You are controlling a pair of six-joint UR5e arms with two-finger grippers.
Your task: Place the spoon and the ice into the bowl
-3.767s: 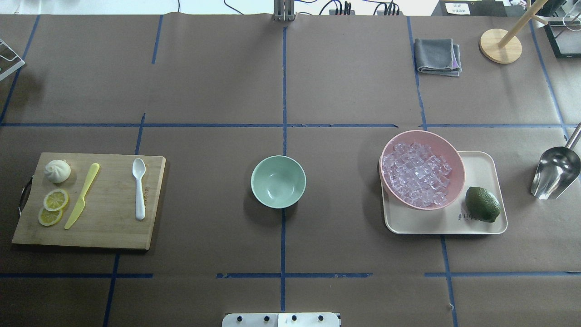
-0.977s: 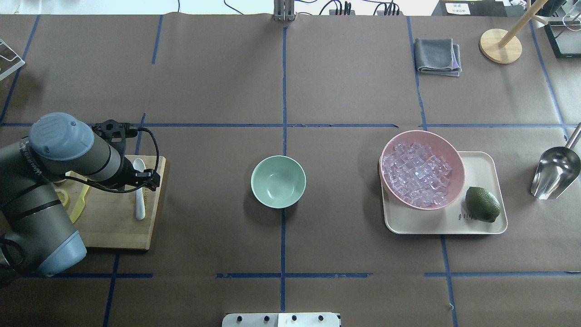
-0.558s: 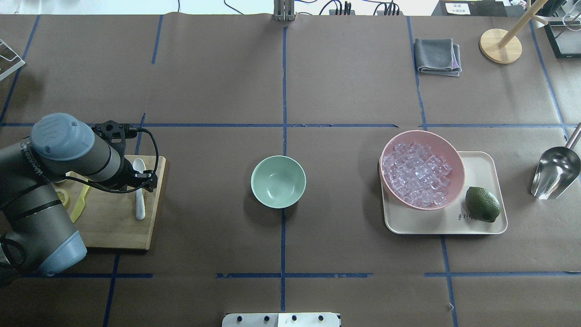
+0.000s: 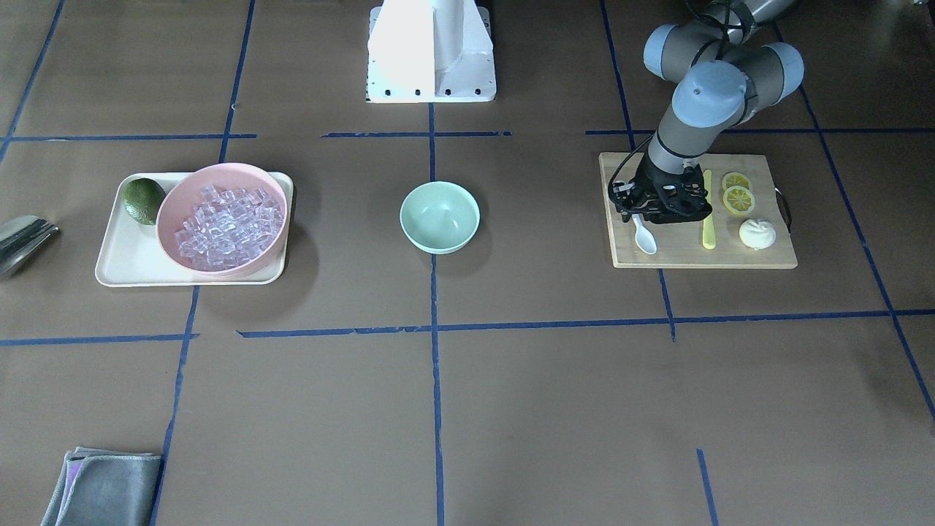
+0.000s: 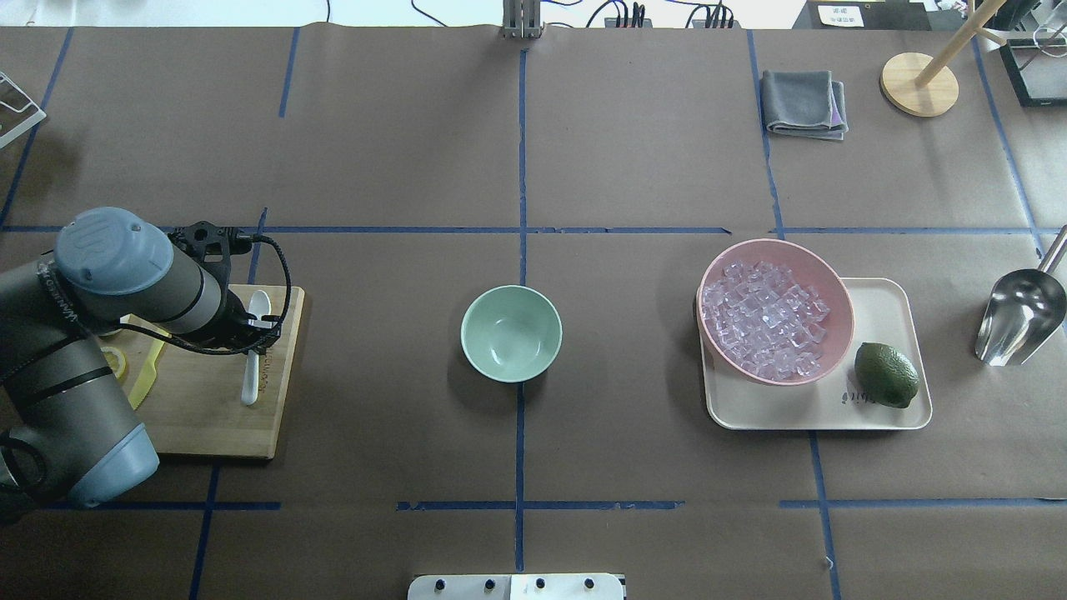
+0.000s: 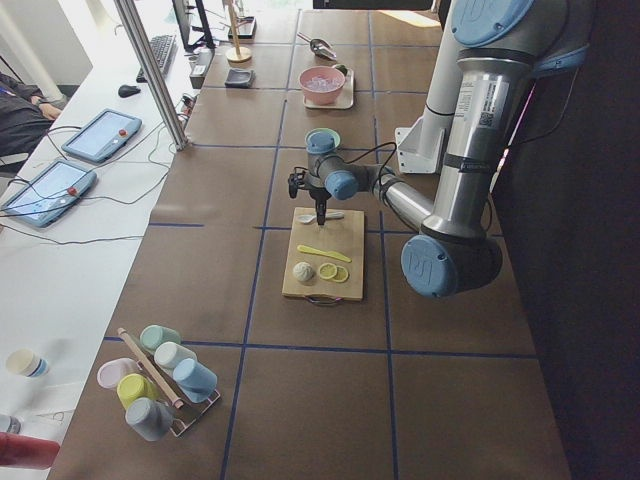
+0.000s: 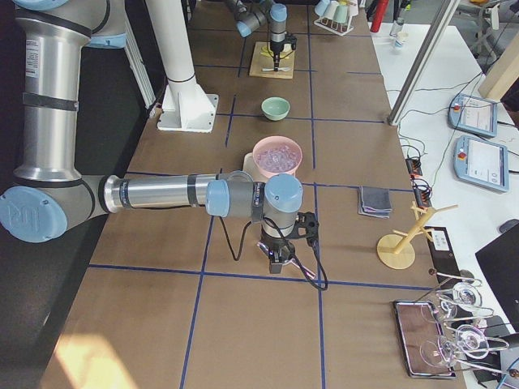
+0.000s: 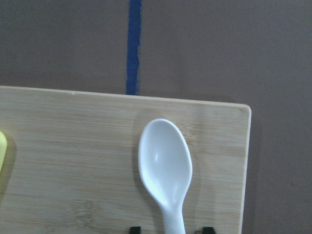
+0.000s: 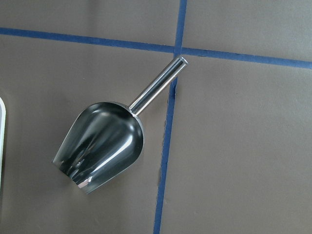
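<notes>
spoon (image 8: pixel 165 163): flat on cutting board (image 5: pixel 200 417)
left gripper (image 8: pixel 171 228): spread astride its handle (not touching)
right gripper (image 7: pixel 276 261): empty, open or closed can't be told
ice (image 5: pixel 763 321): all in pink bowl (image 5: pixel 840 292)
bowl (image 5: pixel 511 333): empty, both steps remain

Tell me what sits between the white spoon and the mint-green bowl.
Nothing stands there. In the overhead view, past the cutting board edge, only bare brown table paper runs from the spoon to the mint-green bowl.
</notes>
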